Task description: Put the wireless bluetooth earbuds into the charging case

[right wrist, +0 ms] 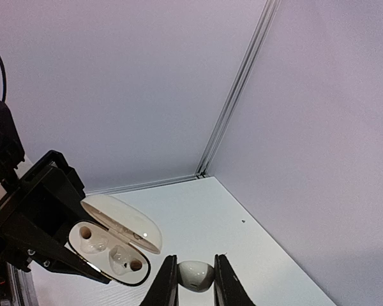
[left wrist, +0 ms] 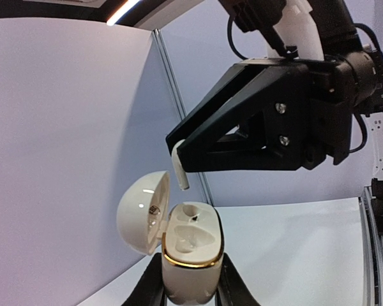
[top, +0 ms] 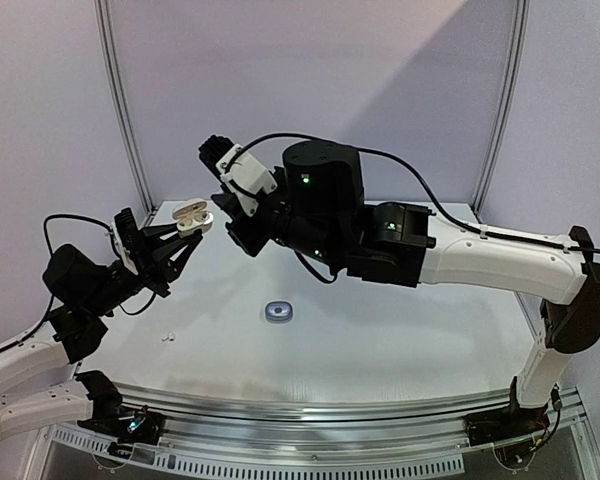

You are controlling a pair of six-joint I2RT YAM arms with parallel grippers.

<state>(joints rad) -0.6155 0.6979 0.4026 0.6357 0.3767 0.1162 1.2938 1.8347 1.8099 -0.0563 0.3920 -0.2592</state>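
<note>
My left gripper [left wrist: 191, 284] is shut on a white charging case [left wrist: 190, 252] with a gold rim, held upright off the table. Its lid [left wrist: 142, 211] hangs open to the left and both wells look empty. My right gripper [right wrist: 196, 278] is shut on a white earbud [right wrist: 196, 274]. In the left wrist view that earbud's stem [left wrist: 180, 172] points down just above the case's far well, not touching it. From above, the case [top: 190, 214] is at the left gripper [top: 184, 236], with the right gripper [top: 223, 203] close to its right.
A second tiny white earbud [top: 165, 338] lies on the white table near the left arm. A round dark case [top: 278, 312] sits mid-table. A rail runs along the table's near edge [top: 330, 405], and walls close in the back and sides.
</note>
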